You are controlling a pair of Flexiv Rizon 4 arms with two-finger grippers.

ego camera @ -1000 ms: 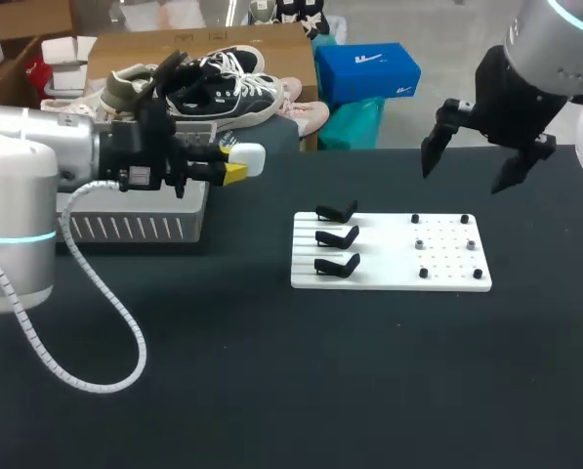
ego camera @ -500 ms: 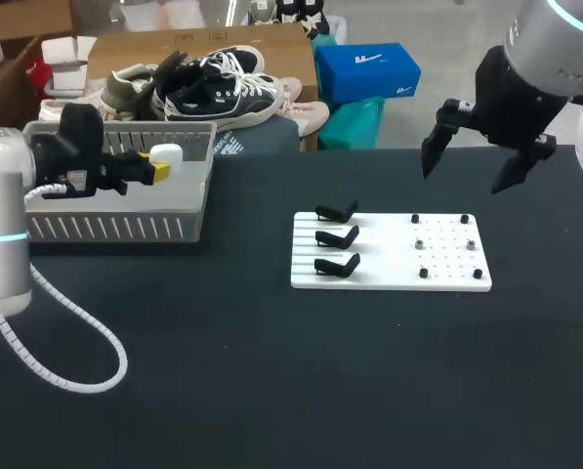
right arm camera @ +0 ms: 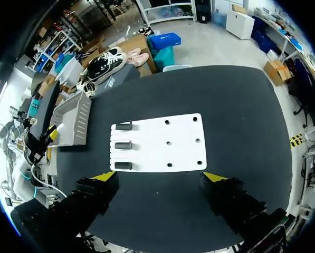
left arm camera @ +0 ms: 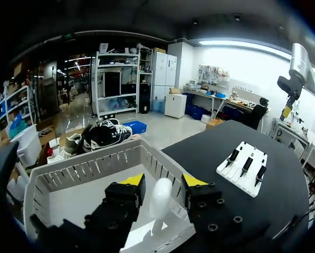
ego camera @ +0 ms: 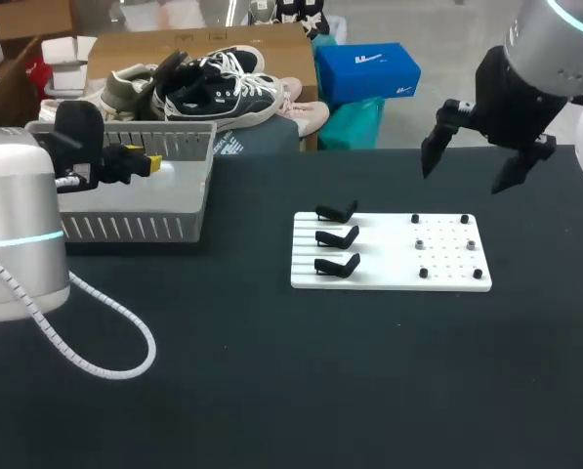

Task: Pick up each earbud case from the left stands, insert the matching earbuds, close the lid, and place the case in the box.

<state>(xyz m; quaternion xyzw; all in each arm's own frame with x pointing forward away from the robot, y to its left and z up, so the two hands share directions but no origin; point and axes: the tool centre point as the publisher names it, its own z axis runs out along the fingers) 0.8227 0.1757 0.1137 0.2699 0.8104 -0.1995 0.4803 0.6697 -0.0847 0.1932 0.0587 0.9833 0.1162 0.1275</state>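
Note:
My left gripper [ego camera: 154,161] hangs over the grey slatted basket [ego camera: 125,227] at the table's back left. In the left wrist view the white earbud case [left arm camera: 161,197] sits between that gripper's [left arm camera: 163,182] spread fingers with a gap on each side, above the basket's floor [left arm camera: 88,171]. The white board [ego camera: 389,252] in the middle carries three black stands [ego camera: 337,237], all bare. High over the table's back right, my right gripper [ego camera: 470,168] stands wide open and empty. In its own view this gripper [right arm camera: 160,176] looks down on the board [right arm camera: 157,142].
The board's right half has several small black pegs [ego camera: 442,244]. A white coiled cable [ego camera: 105,352] from my left arm loops over the dark tabletop in front of the basket.
My left arm carried the white case leftwards to above the basket, then its fingers spread and the case came free. The right arm has not moved.

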